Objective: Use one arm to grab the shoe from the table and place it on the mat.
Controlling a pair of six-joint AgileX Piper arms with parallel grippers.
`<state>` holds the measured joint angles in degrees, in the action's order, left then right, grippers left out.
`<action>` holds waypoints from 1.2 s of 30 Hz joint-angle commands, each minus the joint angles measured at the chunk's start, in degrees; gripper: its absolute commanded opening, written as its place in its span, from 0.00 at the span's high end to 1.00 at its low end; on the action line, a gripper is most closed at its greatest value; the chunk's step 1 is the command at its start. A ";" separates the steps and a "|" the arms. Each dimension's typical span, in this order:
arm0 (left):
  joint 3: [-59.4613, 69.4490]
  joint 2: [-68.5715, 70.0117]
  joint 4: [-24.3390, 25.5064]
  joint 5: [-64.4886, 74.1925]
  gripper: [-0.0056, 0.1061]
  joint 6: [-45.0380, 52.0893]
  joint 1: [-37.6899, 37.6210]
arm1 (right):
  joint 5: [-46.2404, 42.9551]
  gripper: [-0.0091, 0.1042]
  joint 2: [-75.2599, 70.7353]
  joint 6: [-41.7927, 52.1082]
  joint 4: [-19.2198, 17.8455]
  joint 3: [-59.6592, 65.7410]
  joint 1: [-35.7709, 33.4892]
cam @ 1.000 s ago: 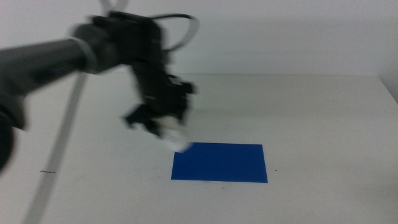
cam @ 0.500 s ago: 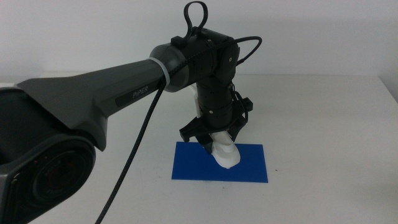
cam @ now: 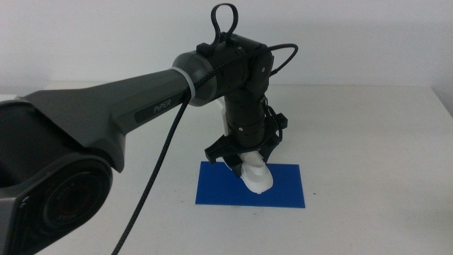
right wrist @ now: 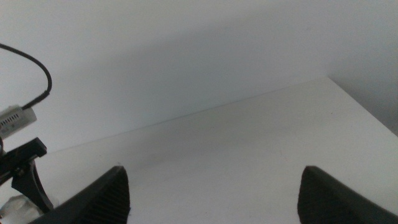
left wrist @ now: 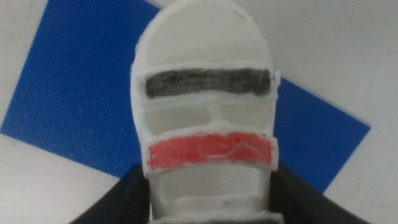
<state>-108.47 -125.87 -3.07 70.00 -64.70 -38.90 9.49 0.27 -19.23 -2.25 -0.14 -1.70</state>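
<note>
— Shoe (cam: pixel 255 177) is off the table, pinched around its middle between the left gripper (cam: pixel 244 157) jaws, toe hanging over the mat (cam: pixel 283 188). Only the set-down and release are left, I'd say

— Touching the mat? Can't tell. Right gripper (right wrist: pixel 211 190) waits, jaws wide

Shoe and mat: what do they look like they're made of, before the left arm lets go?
The shoe, held in the left gripper, looks like matte white moulded foam or plastic: thick smooth walls, with one dark and one red band that seem painted on. The mat looks like a thin blue sheet, perhaps foam or plastic, with a fine pebbled grain and no gloss. Neither is certain from looks alone.
</note>
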 commanded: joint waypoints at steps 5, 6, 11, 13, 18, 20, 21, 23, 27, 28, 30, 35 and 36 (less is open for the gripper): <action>-0.21 -1.31 0.51 -0.04 0.97 -20.42 -0.18 | -0.48 0.22 -0.27 0.09 -0.34 0.14 -0.10; -0.21 -1.60 0.51 -0.04 0.97 -26.53 -0.18 | -0.48 0.22 -0.27 0.09 -0.34 0.14 -0.10; -0.21 -1.86 -0.26 -0.04 0.97 -48.45 -0.29 | -0.48 0.22 -0.27 0.09 -0.34 0.14 -0.10; -0.21 -1.86 -0.40 -0.04 0.97 -53.36 -0.29 | -0.48 0.22 -0.27 0.09 -0.34 0.14 -0.10; -0.21 -1.86 -0.23 -0.04 0.97 -53.78 -0.29 | -0.48 0.22 -0.27 0.09 -0.34 0.14 -0.10; -0.21 -2.10 -0.12 -0.04 0.97 -53.78 -0.29 | -0.48 0.22 -0.27 0.09 -0.34 0.14 -0.10; -0.21 -2.10 -0.42 -0.04 0.97 -53.78 -0.29 | -0.48 0.22 -0.27 0.09 -0.34 0.14 -0.10; -0.21 -2.64 -0.87 -0.04 0.97 -53.78 -0.29 | -0.48 0.22 -0.27 0.09 -0.34 0.14 -0.10; -0.21 -3.03 -0.75 -0.04 0.97 -53.78 -0.29 | -0.48 0.22 -0.27 0.09 -0.34 0.14 -0.10; -0.21 -3.03 -0.55 -0.04 0.97 -53.78 -0.29 | -0.48 0.22 -0.27 0.09 -0.34 0.14 -0.10; -0.21 -3.17 -0.41 -0.04 0.93 -53.78 -0.29 | -0.48 0.22 -0.27 0.09 -0.34 0.14 -0.10; -0.21 -3.84 -1.02 -0.04 0.78 -54.26 -0.29 | -0.48 0.22 -0.27 0.09 -0.34 0.14 -0.10; -0.21 -4.26 -1.11 -0.04 0.66 -54.26 -0.29 | -0.48 0.22 -0.27 0.09 -0.34 0.14 -0.10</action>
<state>-108.47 -129.83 -3.67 69.64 -117.80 -38.90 9.49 0.27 -19.23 -2.25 -0.14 -1.70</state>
